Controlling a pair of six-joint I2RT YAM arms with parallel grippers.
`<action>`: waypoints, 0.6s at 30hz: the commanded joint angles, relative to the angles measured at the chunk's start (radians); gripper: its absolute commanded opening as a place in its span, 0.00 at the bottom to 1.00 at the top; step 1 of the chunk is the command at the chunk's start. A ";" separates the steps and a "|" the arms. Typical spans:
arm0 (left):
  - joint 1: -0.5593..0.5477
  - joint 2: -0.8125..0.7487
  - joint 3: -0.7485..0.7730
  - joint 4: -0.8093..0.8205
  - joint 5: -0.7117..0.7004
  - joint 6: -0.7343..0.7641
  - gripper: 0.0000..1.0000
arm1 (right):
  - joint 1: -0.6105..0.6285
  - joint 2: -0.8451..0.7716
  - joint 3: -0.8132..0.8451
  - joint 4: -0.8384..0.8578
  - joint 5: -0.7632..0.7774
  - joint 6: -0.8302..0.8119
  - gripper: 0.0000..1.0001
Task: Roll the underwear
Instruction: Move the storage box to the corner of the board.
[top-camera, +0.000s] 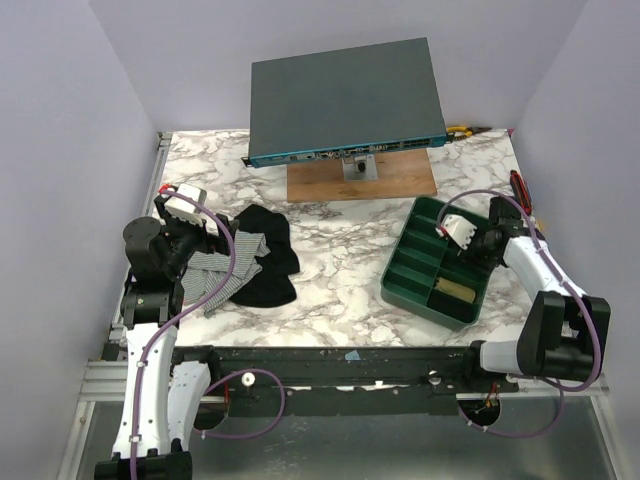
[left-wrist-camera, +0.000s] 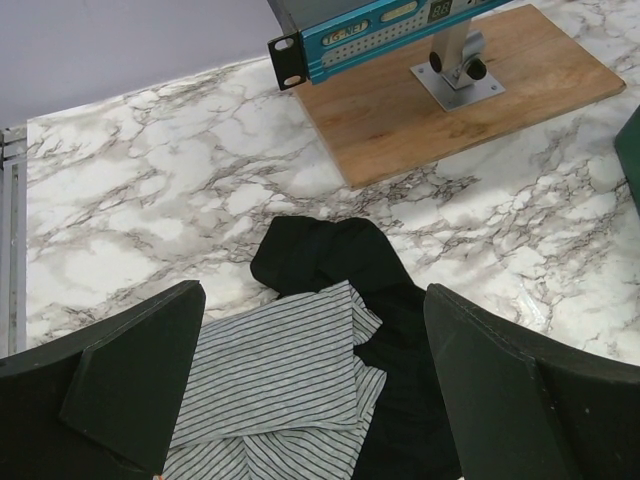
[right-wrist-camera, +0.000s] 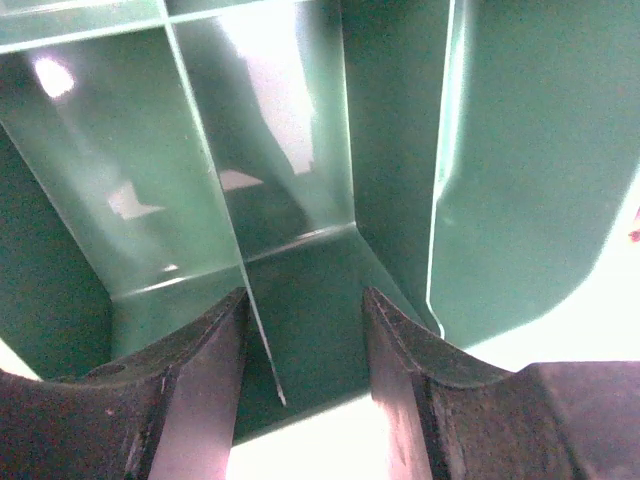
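A grey striped underwear (top-camera: 213, 274) (left-wrist-camera: 280, 380) lies crumpled at the left of the marble table, partly over a black underwear (top-camera: 268, 255) (left-wrist-camera: 335, 255). My left gripper (top-camera: 205, 243) (left-wrist-camera: 310, 300) hovers well above this pile, wide open, with the striped cloth showing between its fingers. My right gripper (top-camera: 470, 255) (right-wrist-camera: 300, 300) reaches down into the green divided tray (top-camera: 405, 272) (right-wrist-camera: 520, 150). Its jaws stand partly apart, with nothing held and only a thin divider wall between them. An olive-tan item (top-camera: 455, 290) lies in a near compartment; what it is I cannot tell.
A dark flat device with a blue front (top-camera: 345, 100) stands on a post over a wooden board (top-camera: 400, 182) at the back centre. Small tools (top-camera: 460, 130) lie at the back right, and a red-handled one (top-camera: 518, 185) sits by the right edge.
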 joint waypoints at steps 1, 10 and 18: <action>0.008 -0.009 -0.002 0.007 0.032 0.010 0.99 | -0.024 -0.010 0.002 0.109 0.145 -0.205 0.50; 0.008 -0.002 -0.010 0.015 0.037 0.011 0.99 | -0.115 0.091 0.037 0.209 0.176 -0.439 0.51; 0.008 0.009 -0.014 0.015 0.034 0.019 0.99 | -0.187 0.170 0.098 0.292 0.126 -0.479 0.54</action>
